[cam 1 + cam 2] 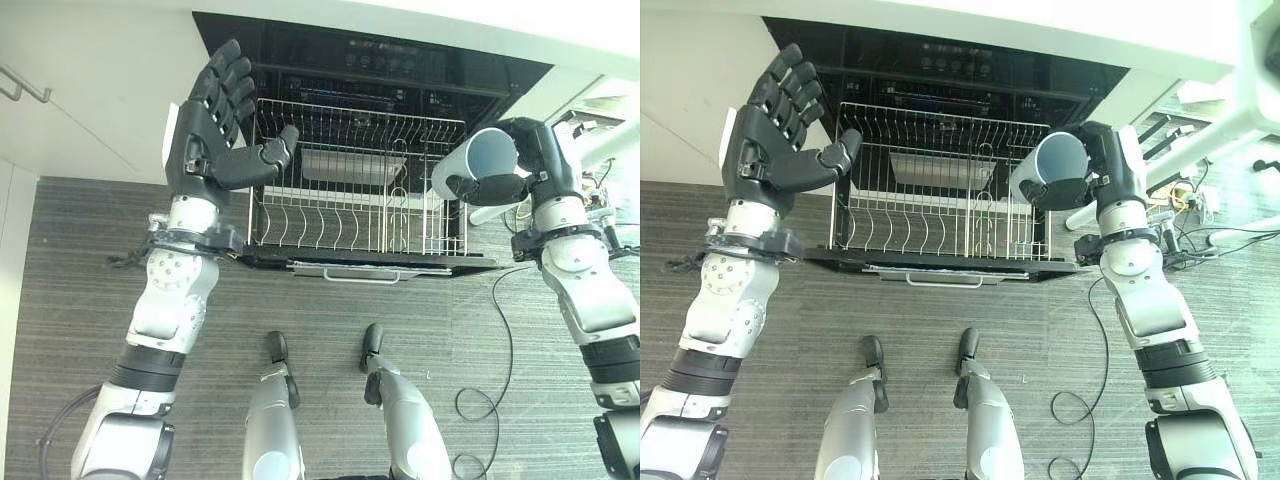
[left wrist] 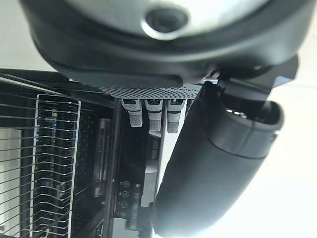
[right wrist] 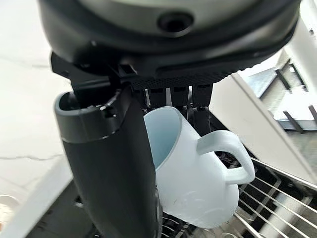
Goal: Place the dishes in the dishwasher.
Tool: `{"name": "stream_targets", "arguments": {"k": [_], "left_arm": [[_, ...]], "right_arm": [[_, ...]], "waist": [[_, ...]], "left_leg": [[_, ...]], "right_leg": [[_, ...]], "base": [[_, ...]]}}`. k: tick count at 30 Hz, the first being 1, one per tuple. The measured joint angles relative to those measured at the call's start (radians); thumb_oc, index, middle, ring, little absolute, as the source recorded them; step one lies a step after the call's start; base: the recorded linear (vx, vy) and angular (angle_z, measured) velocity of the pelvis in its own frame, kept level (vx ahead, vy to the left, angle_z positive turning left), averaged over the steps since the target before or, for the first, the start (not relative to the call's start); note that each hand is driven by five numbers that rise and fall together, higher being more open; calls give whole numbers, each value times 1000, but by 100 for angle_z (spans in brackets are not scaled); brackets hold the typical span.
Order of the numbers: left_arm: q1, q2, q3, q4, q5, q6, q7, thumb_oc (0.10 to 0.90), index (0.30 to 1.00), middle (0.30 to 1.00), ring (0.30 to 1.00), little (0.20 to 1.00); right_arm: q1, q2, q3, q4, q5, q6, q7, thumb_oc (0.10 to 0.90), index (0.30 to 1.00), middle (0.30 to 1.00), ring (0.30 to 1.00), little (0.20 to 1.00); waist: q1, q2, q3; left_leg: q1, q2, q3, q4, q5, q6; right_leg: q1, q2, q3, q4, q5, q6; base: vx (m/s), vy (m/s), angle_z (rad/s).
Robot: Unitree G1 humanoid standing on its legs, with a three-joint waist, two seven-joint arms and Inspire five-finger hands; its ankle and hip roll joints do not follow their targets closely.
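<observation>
A grey, wood-grain floor (image 1: 330, 320) lies nearest, running up to an open dishwasher (image 1: 380, 60) set in under a white counter (image 1: 1060, 30).

Above the floor, the robot's two arms are raised on either side of the machine. The left hand (image 1: 205, 130) is held up at the left edge of the opening, palm facing across the rack, its fingers straight and close together pointing upward and its thumb stretched sideways toward the wires. It holds nothing and touches nothing.

The right hand (image 1: 1105, 170) is raised at the right edge of the opening. Its thumb and fingers are wrapped round a pale blue mug (image 1: 1048, 165), which lies tilted on its side in the grip with its open mouth turned toward the viewer. In the right wrist view the mug's handle (image 3: 230, 156) sticks out free of the fingers, and the mug hangs above the wires without touching them.

Between the hands, the wire rack (image 1: 350, 215) is pulled out over the lowered door (image 1: 370, 265). Its rows of upright prongs carry no dishes.

Farther back is the dark inside of the dishwasher, with a row of small controls (image 1: 380, 62) along its upper edge. To the left, a white cabinet front (image 1: 90, 100) bears a metal handle (image 1: 22, 88).
</observation>
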Motion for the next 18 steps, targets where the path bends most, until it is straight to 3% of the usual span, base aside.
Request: {"name": "stream_targets", "arguments": {"k": [6, 10, 18], "left_arm": [[-21, 68, 2, -31, -14, 0, -47, 800, 900, 900, 900, 900], [-36, 148, -3, -29, -50, 1, -84, 800, 900, 900, 900, 900], [-79, 204, -46, -16, -90, 1, -108, 800, 900, 900, 900, 900]], "right_arm": [[-73, -85, 71, 98, 6, 68, 107, 400, 300, 300, 300, 300], [-176, -160, 184, 298, 96, 118, 267, 400, 300, 300, 300, 300], [-300, -188, 264, 481, 151, 134, 396, 400, 300, 300, 300, 300]], "waist": [[10, -13, 2], [36, -58, -1], [74, -59, -1]], "left_leg": [[-20, 1, -29, 27, -4, -1], [-25, 20, -55, 70, -30, -14], [-34, 18, -62, 111, -47, -1]], "right_leg": [[9, 0, -24, 1, 0, 0], [39, 15, -47, -2, -5, -3], [54, 10, -64, 2, -5, -1]], "base": [[-2, -94, 11], [42, -164, 8], [30, -34, 4]]}}
